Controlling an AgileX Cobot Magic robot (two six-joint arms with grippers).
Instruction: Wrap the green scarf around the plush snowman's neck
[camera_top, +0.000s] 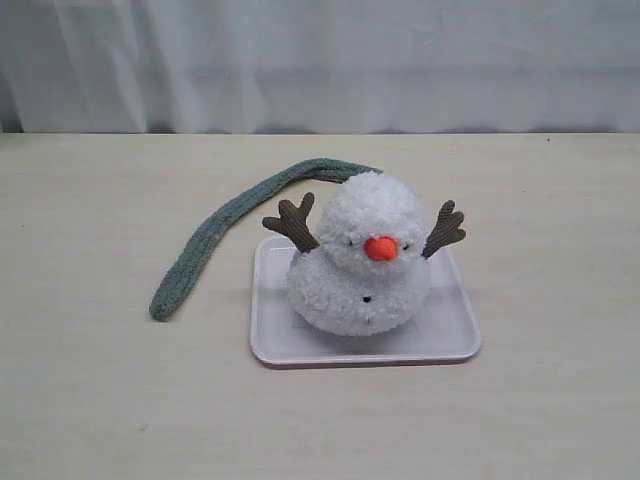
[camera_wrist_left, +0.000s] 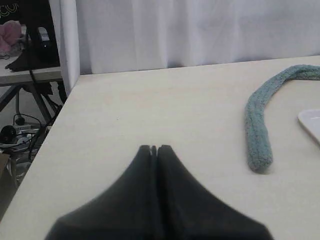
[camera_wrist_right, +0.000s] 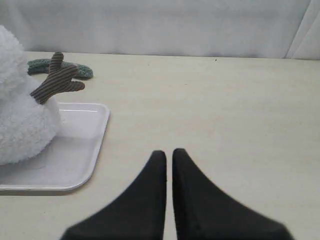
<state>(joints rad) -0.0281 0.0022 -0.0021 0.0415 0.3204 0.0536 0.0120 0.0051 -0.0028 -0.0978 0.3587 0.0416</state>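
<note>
The plush snowman (camera_top: 360, 255) sits upright on a white tray (camera_top: 290, 345), with orange nose and brown twig arms. The green scarf (camera_top: 210, 240) lies on the table, running from behind the snowman's head out to the left and forward, its rounded end resting near the tray's left side. No gripper shows in the exterior view. In the left wrist view my left gripper (camera_wrist_left: 154, 148) is shut on nothing, with the scarf's end (camera_wrist_left: 257, 145) apart from it on the table. My right gripper (camera_wrist_right: 169, 153) is shut, empty, beside the tray (camera_wrist_right: 75, 170) and the snowman (camera_wrist_right: 20, 120).
A white curtain hangs behind the pale wooden table (camera_top: 120, 400). The left wrist view shows the table's edge with a stand, cables and clutter (camera_wrist_left: 20, 100) beyond it.
</note>
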